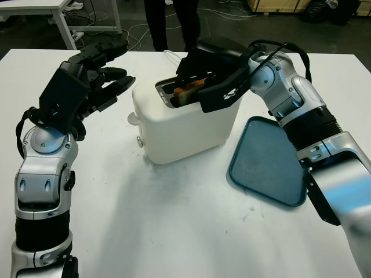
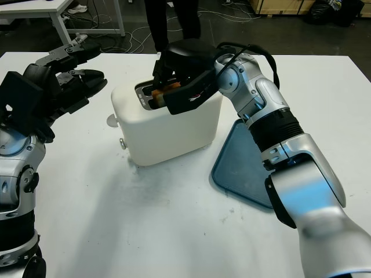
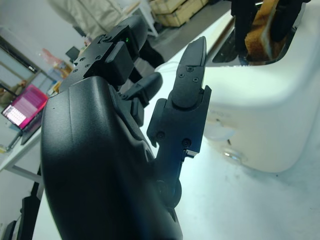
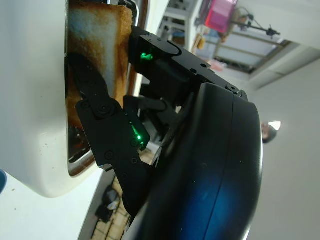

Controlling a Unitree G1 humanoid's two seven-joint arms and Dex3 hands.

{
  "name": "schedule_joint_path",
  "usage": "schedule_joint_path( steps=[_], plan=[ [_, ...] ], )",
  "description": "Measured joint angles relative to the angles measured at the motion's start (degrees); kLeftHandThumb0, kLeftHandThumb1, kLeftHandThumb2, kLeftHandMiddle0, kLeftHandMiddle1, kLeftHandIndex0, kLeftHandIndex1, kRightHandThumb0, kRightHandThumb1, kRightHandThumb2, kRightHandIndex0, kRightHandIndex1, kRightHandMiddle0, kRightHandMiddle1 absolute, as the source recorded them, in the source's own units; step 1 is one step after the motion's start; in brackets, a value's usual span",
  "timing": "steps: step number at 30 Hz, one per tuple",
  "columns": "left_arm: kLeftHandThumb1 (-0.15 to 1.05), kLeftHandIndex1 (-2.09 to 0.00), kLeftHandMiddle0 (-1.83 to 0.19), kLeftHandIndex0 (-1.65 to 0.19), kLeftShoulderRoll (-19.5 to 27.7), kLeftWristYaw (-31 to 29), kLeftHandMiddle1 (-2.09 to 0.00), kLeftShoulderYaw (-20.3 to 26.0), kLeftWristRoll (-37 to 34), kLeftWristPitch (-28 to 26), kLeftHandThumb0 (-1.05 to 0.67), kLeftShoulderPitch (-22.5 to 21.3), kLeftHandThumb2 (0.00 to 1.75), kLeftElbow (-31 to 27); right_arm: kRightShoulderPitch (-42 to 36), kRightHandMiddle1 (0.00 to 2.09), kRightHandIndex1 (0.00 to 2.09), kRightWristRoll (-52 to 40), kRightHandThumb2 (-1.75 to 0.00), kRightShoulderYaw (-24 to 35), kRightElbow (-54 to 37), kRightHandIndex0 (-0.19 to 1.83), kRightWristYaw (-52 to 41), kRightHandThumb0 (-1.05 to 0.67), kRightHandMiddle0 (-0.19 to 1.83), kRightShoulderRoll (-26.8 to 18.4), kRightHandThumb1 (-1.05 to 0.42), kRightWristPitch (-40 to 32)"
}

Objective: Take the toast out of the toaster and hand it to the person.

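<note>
Right wrist view: black right hand (image 4: pixel 115 125) has its fingers (image 4: pixel 97 112) clamped on the browned slice of toast (image 4: pixel 97 45), which sits in the slot of the white boxy toaster (image 1: pixel 182 124). Black left hand (image 1: pixel 98 78) open, holding nothing, beside toaster's left. Blue tray (image 1: pixel 266 162) on white table (image 1: pixel 174 231).

The white worktop (image 1: pixel 174 231) fills the near ground, faintly smudged with grey marks. Beyond its far edge lies a dark floor (image 1: pixel 232 26) with loose white cables (image 1: pixel 136 36) trailing over it. A white table (image 1: pixel 55 11) with slim legs stands at the far left. A person's dark trouser legs (image 1: pixel 171 23) stand just behind the worktop. Wooden crates (image 1: pixel 278 4) and a black bag (image 1: pixel 319 8) sit at the far right
</note>
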State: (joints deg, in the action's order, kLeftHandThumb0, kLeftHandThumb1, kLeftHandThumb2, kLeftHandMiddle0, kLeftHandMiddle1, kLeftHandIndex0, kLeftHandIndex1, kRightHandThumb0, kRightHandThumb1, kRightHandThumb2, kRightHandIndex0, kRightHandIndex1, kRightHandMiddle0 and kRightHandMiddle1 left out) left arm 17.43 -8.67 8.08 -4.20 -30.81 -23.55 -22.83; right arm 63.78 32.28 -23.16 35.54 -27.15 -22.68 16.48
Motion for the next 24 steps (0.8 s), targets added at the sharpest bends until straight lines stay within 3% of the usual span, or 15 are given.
schedule_joint_path(
  steps=[4, 7, 13, 20, 24],
  plan=[
    [0.92, -0.27, -0.23, -0.48, 0.0, 0.15, -0.95, 0.0, 0.0, 0.0, -0.27, 0.0, 0.12, 0.0, 0.02, 0.25, 1.13, 0.41, 0.0, -0.24, -1.04, 0.87, -0.75, -0.32, 1.17, 0.0, -0.7, -1.23],
    [0.91, -0.28, -0.23, -0.48, 0.0, 0.16, -0.95, -0.01, 0.0, 0.0, -0.28, 0.0, 0.12, 0.0, 0.09, 0.33, 1.24, 0.44, 0.0, -0.32, -1.21, 0.87, -1.43, -0.34, 1.15, 0.0, -0.7, -1.86],
    [0.91, -0.28, -0.22, -0.47, -0.01, 0.23, -0.95, -0.01, 0.0, 0.0, -0.27, 0.0, 0.13, -0.01, 1.32, 0.74, 1.35, 0.87, 0.0, -1.62, -1.03, 0.9, -2.97, -0.4, 0.99, 0.01, -0.7, -2.64],
    [0.91, -0.29, -0.21, -0.46, -0.06, 0.36, -0.95, 0.0, -0.02, 0.0, -0.26, 0.01, 0.13, -0.02, 4.64, 0.61, 1.57, 1.41, -0.01, -4.61, 2.85, 0.83, -6.06, -0.48, 1.04, 0.21, -0.71, -2.63],
    [0.91, -0.3, -0.21, -0.46, -0.08, 0.36, -0.95, 0.0, -0.03, 0.0, -0.27, 0.02, 0.14, -0.01, 6.58, 0.54, 1.52, 2.47, -0.01, -7.01, 6.42, 0.91, -6.66, -0.55, 1.07, 0.87, -0.72, -2.57]
  ],
)
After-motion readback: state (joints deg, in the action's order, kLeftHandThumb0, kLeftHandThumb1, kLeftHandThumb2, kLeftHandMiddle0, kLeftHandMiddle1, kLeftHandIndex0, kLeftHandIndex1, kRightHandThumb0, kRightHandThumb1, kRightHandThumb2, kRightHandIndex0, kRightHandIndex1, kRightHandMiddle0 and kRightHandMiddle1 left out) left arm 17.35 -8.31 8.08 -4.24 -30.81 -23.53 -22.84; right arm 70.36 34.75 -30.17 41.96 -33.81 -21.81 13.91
